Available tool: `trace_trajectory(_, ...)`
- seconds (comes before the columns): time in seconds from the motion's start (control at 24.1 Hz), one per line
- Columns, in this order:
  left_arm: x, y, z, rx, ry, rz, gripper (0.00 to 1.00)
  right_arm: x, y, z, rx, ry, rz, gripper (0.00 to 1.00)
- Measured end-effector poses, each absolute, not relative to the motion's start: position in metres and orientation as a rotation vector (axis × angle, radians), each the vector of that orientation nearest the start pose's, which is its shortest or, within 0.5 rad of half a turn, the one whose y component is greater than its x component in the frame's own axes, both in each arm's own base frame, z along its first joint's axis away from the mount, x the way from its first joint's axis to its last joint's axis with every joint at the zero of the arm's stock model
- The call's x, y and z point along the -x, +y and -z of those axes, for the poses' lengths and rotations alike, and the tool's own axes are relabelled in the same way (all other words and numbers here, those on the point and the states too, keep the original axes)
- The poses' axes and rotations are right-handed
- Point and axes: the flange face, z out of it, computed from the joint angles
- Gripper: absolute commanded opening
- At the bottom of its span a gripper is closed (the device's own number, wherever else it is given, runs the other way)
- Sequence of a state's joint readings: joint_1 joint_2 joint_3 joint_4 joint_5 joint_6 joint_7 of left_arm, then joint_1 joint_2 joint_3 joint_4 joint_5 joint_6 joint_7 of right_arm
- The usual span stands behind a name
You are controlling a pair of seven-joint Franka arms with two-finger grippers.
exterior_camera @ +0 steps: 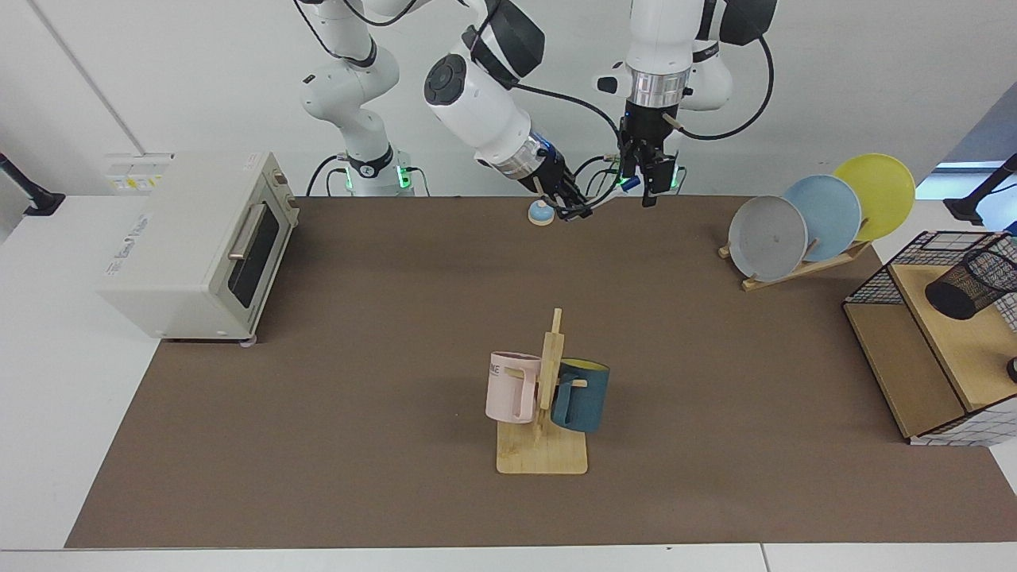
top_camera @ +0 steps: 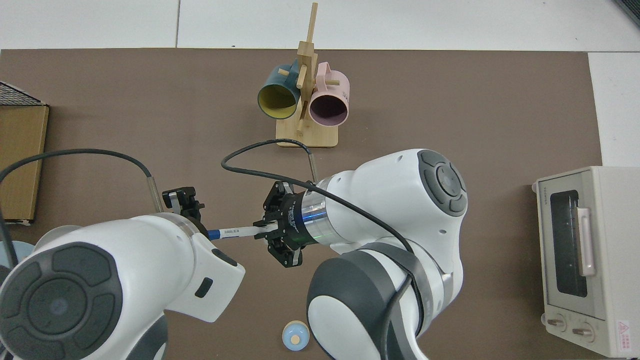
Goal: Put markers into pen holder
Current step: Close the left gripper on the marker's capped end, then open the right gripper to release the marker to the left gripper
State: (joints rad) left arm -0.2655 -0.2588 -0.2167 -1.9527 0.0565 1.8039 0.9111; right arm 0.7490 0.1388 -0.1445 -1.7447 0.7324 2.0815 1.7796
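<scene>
Facing camera across, top camera overhead; both share mug rack [exterior_camera: 543, 413].

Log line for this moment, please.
right gripper: shut on marker, held at a slant | left gripper: at marker's capped end | pen holder: in basket, no marker

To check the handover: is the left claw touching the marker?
Cannot tell. Top view: the left arm hides the marker's capped end. Facing view: left claw beside the cap, no plain gap. Right claw grips the barrel.
</scene>
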Motion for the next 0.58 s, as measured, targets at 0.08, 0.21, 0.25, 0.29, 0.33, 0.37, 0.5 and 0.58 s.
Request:
trace_trajectory(0.08,-0.431,-0.238,-0.594,2.292,1.950,0.121,1.00,-0.494,0.388,-0.520,1.944,1.769,-0.729,0.00)
trace_trajectory(0.21,-0.426,-0.247,-0.594,2.277,1.966,0.126,1.00,-0.494,0.388,-0.520,1.944,1.769,-0.729,0.00)
trace_trajectory(0.25,-0.424,-0.251,-0.595,2.276,1.967,0.128,1.00,-0.494,0.388,-0.520,1.944,1.769,-0.729,0.00)
trace_trajectory(0.29,-0.422,-0.253,-0.595,2.276,1.966,0.130,1.00,-0.494,0.388,-0.519,1.944,1.769,-0.729,0.00)
trace_trajectory(0.33,-0.422,-0.255,-0.595,2.277,1.964,0.131,1.00,-0.494,0.388,-0.519,1.945,1.770,-0.730,0.00)
trace_trajectory(0.37,-0.421,-0.256,-0.595,2.279,1.962,0.131,1.00,-0.494,0.388,-0.518,1.945,1.771,-0.730,0.00)
trace_trajectory(0.5,-0.422,-0.256,-0.595,2.283,1.959,0.130,0.88,-0.494,0.387,-0.517,1.946,1.775,-0.732,0.00)
trace_trajectory(0.58,-0.422,-0.255,-0.594,2.284,1.959,0.127,0.42,-0.494,0.387,-0.516,1.945,1.777,-0.733,0.00)
